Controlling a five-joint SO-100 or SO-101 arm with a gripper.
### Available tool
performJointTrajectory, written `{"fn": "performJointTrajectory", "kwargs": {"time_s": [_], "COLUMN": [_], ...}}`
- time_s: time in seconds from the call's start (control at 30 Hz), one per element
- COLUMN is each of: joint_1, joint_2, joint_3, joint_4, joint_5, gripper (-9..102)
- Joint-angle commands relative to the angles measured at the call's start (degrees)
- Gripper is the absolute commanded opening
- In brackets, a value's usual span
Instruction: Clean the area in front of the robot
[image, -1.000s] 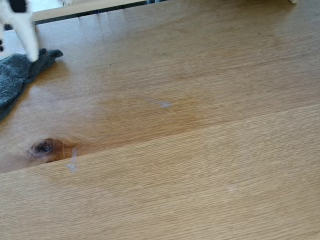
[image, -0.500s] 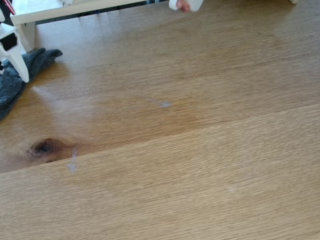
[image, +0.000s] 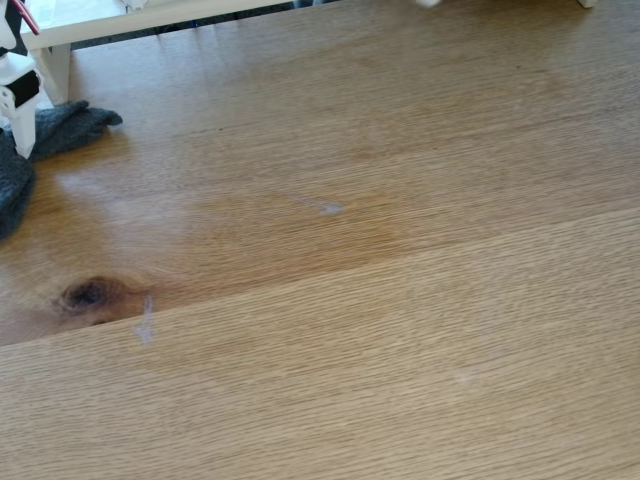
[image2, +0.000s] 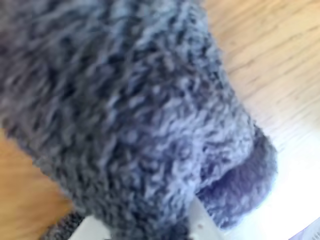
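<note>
Currently gripper (image: 20, 145) seen planted on grey knitted cloth (image: 70, 125) at bench (image: 400, 330) far left; jaw state undeterminable; whitish smudges (image: 330, 208) located rightward, well apart

Blurred cloth (image2: 130, 115) hides the gripper's fingertips
</note>
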Motion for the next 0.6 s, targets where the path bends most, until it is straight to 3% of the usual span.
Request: {"fn": "performJointTrajectory", "kwargs": {"time_s": [0.0, 0.13, 0.27, 0.4, 0.57], "joint_1": [-14.3, -38.1, -64.4, -83.1, -90.2], "joint_2": [21.7, 37.3, 39.9, 35.0, 22.1], "joint_3": [-2.9, -2.0, -2.0, -2.0, -2.8], "joint_4": [7.6, 18.5, 20.4, 14.5, -0.8], "joint_5": [7.5, 12.5, 13.7, 14.0, 23.3], "gripper": [0, 0, 0, 0, 0]}}
